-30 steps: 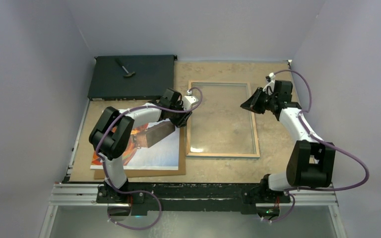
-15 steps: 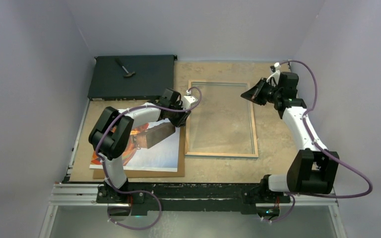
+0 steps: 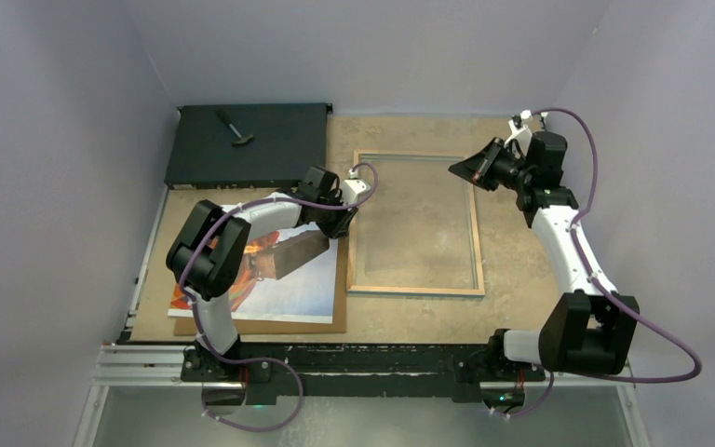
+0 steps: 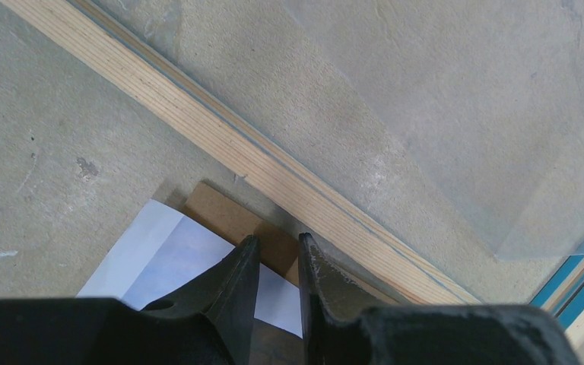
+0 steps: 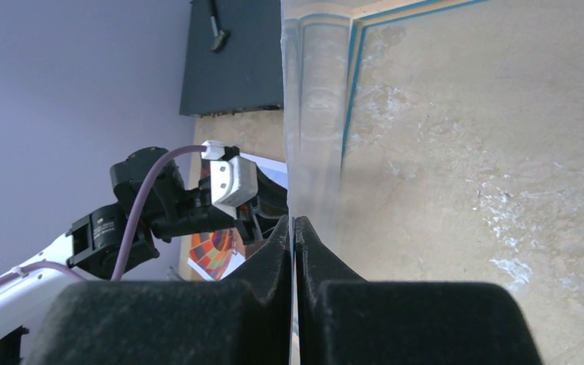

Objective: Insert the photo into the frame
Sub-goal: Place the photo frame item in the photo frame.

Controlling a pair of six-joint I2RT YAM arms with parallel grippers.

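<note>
Right gripper (image 5: 295, 228) is clamped tight on the edge of a thin clear sheet (image 5: 315, 114), fingers pressed together with the sheet sandwiched between them. That arm runs up the right side of the overhead view. Its elbow is low by the base, the forearm goes up, and the wrist bends over to the left, so the gripper sits at the upper right corner of the frame (image 3: 416, 291). The frame lies flat in the middle of the table, bare wood side up. Left gripper (image 4: 275, 247) points down at the top right corner of the photo (image 3: 289, 289). Its fingers are only a sliver apart over that corner and the brown board (image 3: 261, 326) under it, and honestly I can't tell if it's pinching anything. The left arm is folded up tight, elbow out to the left, forearm reaching right across the photo. The photo lies picture side up on the board, left of centre, just beside the frame's left rail. Black box (image 3: 261, 144) sits in the upper left.
</note>
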